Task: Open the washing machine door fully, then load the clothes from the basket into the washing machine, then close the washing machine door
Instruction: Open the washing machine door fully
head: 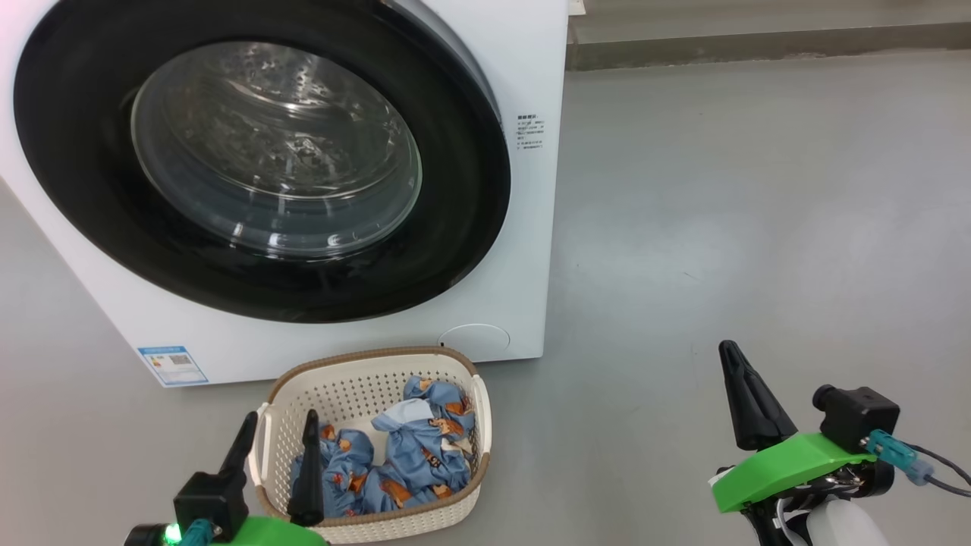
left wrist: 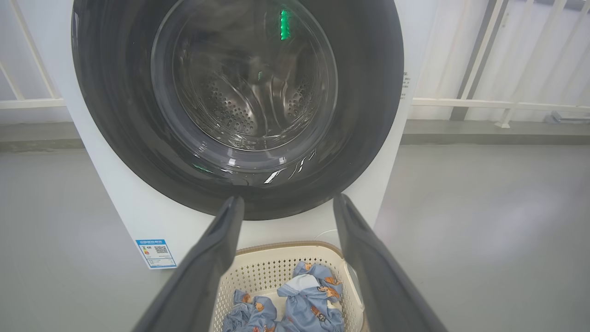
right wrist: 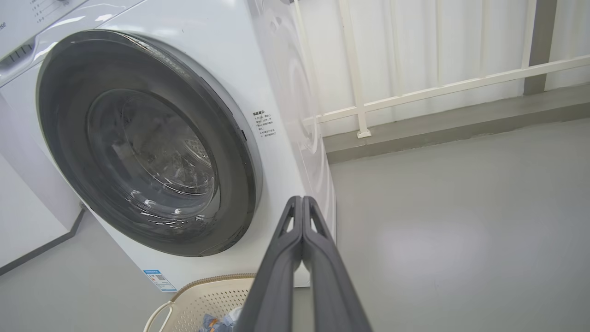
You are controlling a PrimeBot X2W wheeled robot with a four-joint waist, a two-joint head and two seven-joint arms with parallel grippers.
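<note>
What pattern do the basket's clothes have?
The clothes are light blue with orange-brown figures; best in head view.

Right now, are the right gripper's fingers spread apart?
No, the right gripper has its two dark fingers pressed together along their length, with nothing between them.

We see the washing machine door [head: 262, 163] as a wide glossy black rim around clear, smooth glass that catches bright highlights. Through it the drum [left wrist: 239, 106] looks like dull-shining steel, pitted with small holes. The washing machine [head: 531, 250] has a smooth white shell with a soft sheen (painted metal or plastic, we cannot tell), and its blue label [head: 173, 365] looks like printed paper. The basket [head: 364, 356] is cream plastic, perforated, with a brown woven-look rim. The clothes [head: 425, 444] are soft, crumpled cloth. The floor [head: 758, 227] is grey, smooth and faintly shiny. The left gripper [left wrist: 288, 199] and right gripper [right wrist: 302, 199] have dark matt fingers — the right one's mount [head: 789, 462] is smooth green plastic.
</note>
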